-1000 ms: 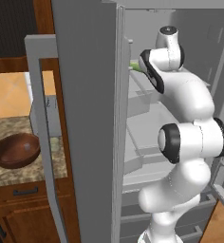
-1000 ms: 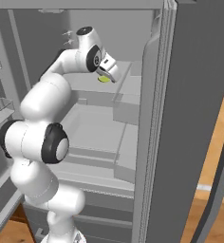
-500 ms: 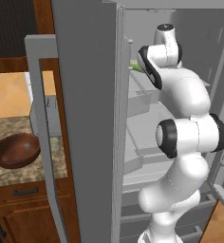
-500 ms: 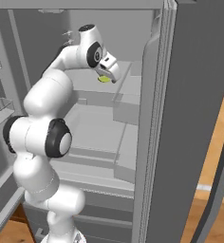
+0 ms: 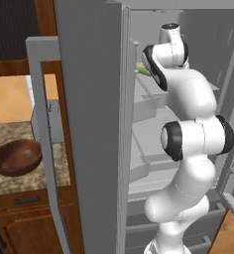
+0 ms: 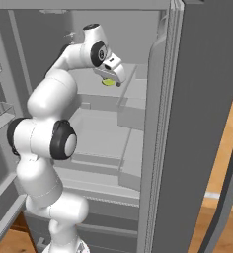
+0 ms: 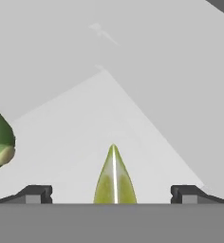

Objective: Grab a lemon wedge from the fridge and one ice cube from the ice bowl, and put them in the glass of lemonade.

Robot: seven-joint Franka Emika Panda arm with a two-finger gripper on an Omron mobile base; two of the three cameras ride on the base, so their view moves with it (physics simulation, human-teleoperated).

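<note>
Inside the tall grey steel fridge (image 6: pixel 197 123), the gripper (image 7: pixel 113 193) stands released around a pointed yellow-green lemon wedge (image 7: pixel 114 178); probably lower squarely before closing.

Light around me is even and flat, with no visible lamp and no glare on my white shell. Inside the fridge (image 6: pixel 113 113) the grey walls take only soft shading, and shadows stay faint. Both base views look slightly soft (low-detail rendering, no motion blur). From my hand, the lemon wedge (image 7: pixel 114 178) is crisp, edges undistorted.
</note>
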